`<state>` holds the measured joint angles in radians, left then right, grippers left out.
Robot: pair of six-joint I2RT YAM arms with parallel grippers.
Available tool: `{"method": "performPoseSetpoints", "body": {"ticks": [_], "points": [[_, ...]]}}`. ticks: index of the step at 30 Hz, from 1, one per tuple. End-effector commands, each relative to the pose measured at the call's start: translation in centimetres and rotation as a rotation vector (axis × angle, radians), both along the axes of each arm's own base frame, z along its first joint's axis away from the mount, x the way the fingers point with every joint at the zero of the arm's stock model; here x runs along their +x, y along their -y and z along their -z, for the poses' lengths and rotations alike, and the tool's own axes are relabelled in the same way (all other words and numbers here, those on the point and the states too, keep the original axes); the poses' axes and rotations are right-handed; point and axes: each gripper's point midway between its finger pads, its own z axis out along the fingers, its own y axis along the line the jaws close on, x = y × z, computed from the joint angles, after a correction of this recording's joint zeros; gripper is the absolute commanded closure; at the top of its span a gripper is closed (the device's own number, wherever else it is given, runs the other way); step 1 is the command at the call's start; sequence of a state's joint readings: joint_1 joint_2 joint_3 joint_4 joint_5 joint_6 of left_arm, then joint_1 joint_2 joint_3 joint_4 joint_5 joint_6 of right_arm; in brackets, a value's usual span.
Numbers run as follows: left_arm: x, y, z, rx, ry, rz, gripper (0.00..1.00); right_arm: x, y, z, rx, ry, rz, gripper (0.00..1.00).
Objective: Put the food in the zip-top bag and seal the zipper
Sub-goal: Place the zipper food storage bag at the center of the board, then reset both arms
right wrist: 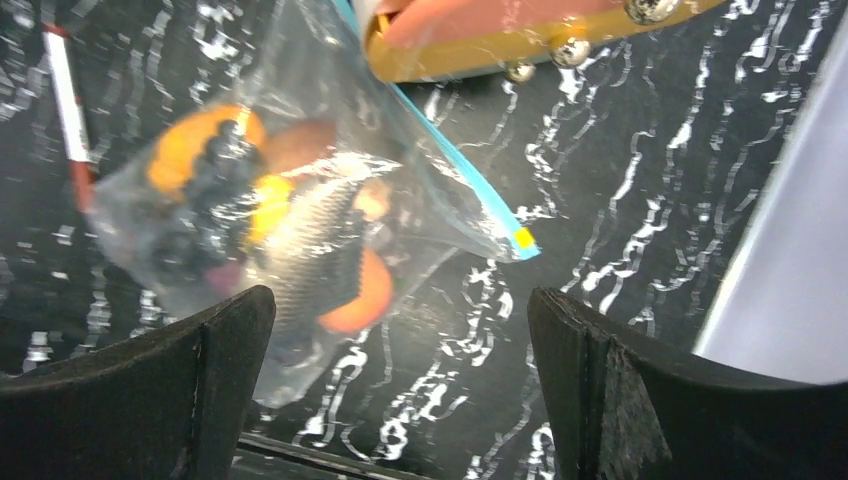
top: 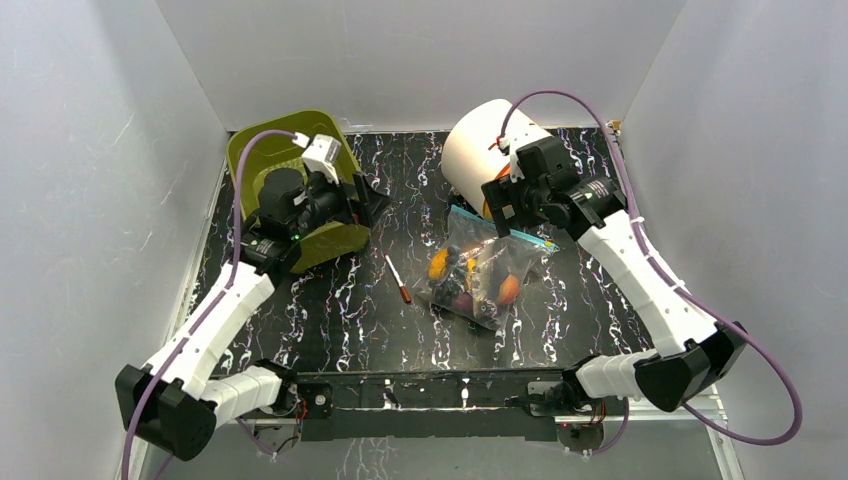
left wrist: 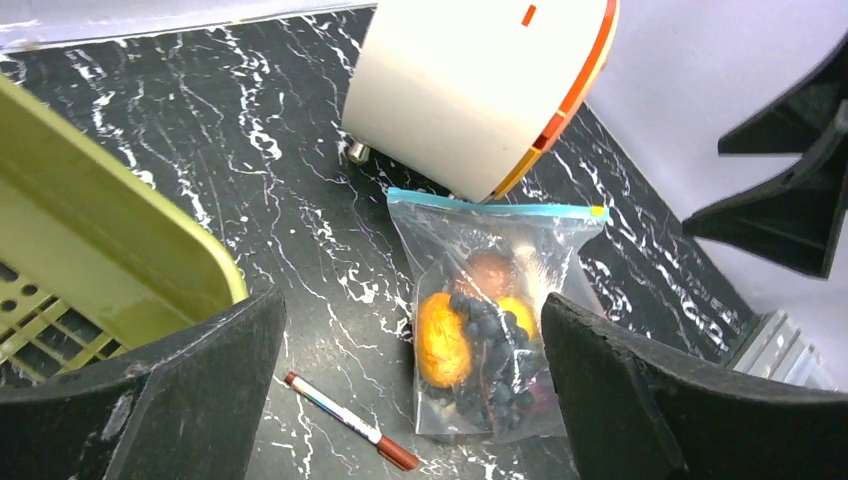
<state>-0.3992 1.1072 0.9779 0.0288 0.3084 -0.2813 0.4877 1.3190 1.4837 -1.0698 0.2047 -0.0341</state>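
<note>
The zip-top bag (top: 478, 278) lies flat on the black marbled table, between the two arms. The food is inside it: an orange fruit (left wrist: 443, 340), a dark grape cluster (left wrist: 497, 352), a reddish peach (left wrist: 490, 270), a grey fish (right wrist: 320, 250) and another orange piece (right wrist: 358, 295). The zipper (left wrist: 495, 204) shows as one straight teal line along the bag's far edge; whether it is pressed shut I cannot tell. My left gripper (left wrist: 410, 300) hangs open to the left of the bag, holding nothing. My right gripper (right wrist: 400, 300) is open above the bag's zipper corner (right wrist: 520, 240), also holding nothing.
A white cylindrical container (top: 490, 145) with an orange rim lies on its side just behind the bag. An olive-green slotted basket (top: 290, 150) stands at the back left under my left wrist. A thin red-tipped pen (top: 398, 279) lies left of the bag.
</note>
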Motion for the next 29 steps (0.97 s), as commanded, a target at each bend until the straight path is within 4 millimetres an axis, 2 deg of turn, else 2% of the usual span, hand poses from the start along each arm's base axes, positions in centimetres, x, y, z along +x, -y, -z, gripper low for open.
{"method": "performPoseSetpoints", "body": {"ticks": [1, 4, 7, 13, 20, 29], "points": [[-0.8, -1.9, -3.3, -0.051, -0.046, -0.129, 0.02, -0.3, -3.1, -5.1, 0.298, 0.1, 0.032, 0.02], [-1.8, -3.0, -4.5, -0.049, -0.052, -0.172, 0.02, -1.3, -3.9, -7.5, 0.458, 0.137, 0.082, 0.02], [-2.8, -4.2, -6.0, -0.058, -0.013, -0.21, 0.02, -2.2, -4.5, -9.2, 0.567, 0.167, 0.073, 0.02], [-5.1, -4.8, -9.0, -0.085, 0.086, -0.176, 0.02, -4.2, -3.3, -13.3, 0.729, 0.335, 0.099, 0.02], [-6.1, -5.7, -10.2, -0.105, 0.106, -0.202, 0.02, -5.8, -1.6, -14.9, 0.806, 0.413, 0.159, 0.02], [-5.9, -6.2, -9.7, -0.105, 0.111, -0.236, 0.02, -6.5, -1.1, -15.4, 0.843, 0.439, 0.168, 0.02]]}}
